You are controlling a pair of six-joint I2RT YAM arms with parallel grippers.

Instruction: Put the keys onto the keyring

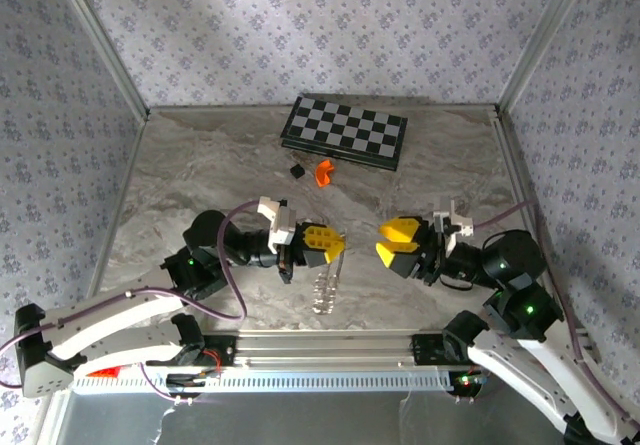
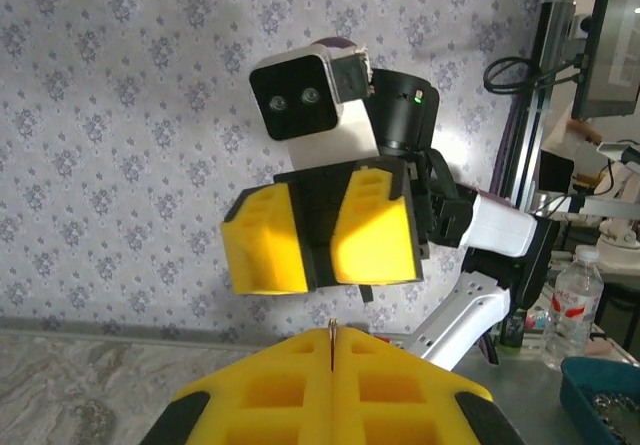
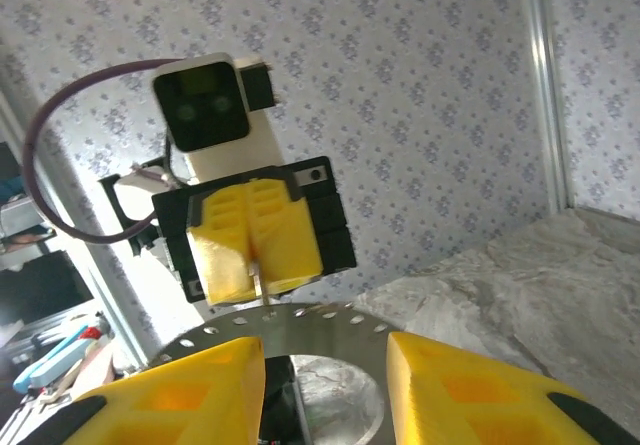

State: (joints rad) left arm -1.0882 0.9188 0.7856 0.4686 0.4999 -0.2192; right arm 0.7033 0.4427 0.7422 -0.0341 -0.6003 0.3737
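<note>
The right hand (image 3: 325, 367) shows two yellow fingers (image 3: 180, 395) standing apart. Opposite, the left hand (image 3: 258, 273) pinches a thin metal sliver (image 3: 259, 289) just above a silvery, hole-dotted keyring arc (image 3: 300, 312), over the grey marbled desk (image 3: 520, 265).

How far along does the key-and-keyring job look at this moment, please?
Done: the left gripper is shut on the keyring, which hangs from it. In hand: the right gripper, jaws apart and empty, faces it. Left: the right gripper must close on the keyring.

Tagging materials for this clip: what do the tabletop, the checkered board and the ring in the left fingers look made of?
Tabletop: matte grey veining, stone-look, perhaps laminate. Chessboard: smooth black-and-white squares with slight sheen, plastic or coated wood. Keyring: thin, silvery, reflective, evidently metal.
</note>
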